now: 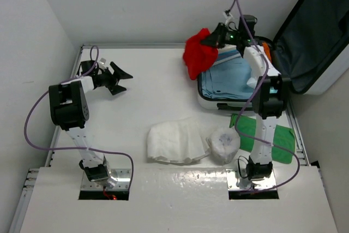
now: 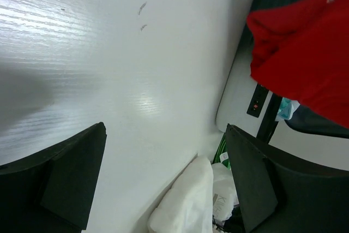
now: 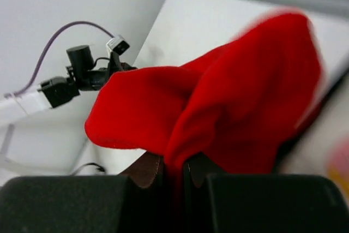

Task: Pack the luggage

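The right arm stood stretched up and back over the luggage (image 1: 218,101), its right gripper (image 1: 210,39) pressed together on a red cloth (image 1: 197,55) that hung over the case's far-left corner. The left arm was bent low on the left side, the left gripper (image 1: 123,75) spread wide and holding nothing above the bare table (image 1: 158,80). The luggage lay open at the far right, lid raised past the table's edge, with light blue fabric (image 1: 223,77) folded in its base. Nearer the arms lay a white towel (image 1: 174,140), a white bundle (image 1: 223,143) just beside it, and a green cloth (image 1: 283,141), all between plain white walls.
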Robot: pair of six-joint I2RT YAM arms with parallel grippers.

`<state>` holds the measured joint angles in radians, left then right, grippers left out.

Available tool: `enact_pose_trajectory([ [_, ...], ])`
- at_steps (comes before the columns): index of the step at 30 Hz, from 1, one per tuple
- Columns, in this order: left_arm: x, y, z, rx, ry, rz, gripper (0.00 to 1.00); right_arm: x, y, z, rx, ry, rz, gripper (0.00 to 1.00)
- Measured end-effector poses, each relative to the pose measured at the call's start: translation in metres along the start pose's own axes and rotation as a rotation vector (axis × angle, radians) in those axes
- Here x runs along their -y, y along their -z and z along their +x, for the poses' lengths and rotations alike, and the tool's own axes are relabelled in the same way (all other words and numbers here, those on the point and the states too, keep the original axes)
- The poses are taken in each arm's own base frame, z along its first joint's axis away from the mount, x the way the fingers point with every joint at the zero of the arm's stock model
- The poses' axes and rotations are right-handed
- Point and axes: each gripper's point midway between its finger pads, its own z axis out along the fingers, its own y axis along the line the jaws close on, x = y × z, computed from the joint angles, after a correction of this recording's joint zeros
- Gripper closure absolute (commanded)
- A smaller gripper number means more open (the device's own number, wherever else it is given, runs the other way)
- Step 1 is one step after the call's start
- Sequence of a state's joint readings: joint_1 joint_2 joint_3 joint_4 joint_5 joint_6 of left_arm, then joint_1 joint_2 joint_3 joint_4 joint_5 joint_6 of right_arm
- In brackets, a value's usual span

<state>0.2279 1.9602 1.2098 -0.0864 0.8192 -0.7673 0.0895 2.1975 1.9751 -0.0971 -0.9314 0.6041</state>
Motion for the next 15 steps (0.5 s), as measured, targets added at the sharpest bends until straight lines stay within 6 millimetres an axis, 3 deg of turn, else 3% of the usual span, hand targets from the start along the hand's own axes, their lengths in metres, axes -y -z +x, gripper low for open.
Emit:
enact_pose_trajectory([
  [4, -0.001, -0.001, 0.001, -0.003, 0.003, -0.003, 0.09, 0.047, 0.038, 0.022, -0.014, -0.283, 0.068, 1.00],
  [8, -0.006, -0.003, 0.001, -0.008, 0.008, -0.008, 0.09, 0.077, 0.075, 0.034, -0.005, -0.440, 0.115, 1.00],
  [15, -0.012, -0.009, 0.004, -0.021, 0.007, -0.019, 0.07, 0.116, 0.172, 0.038, 0.062, -0.580, 0.245, 1.00],
])
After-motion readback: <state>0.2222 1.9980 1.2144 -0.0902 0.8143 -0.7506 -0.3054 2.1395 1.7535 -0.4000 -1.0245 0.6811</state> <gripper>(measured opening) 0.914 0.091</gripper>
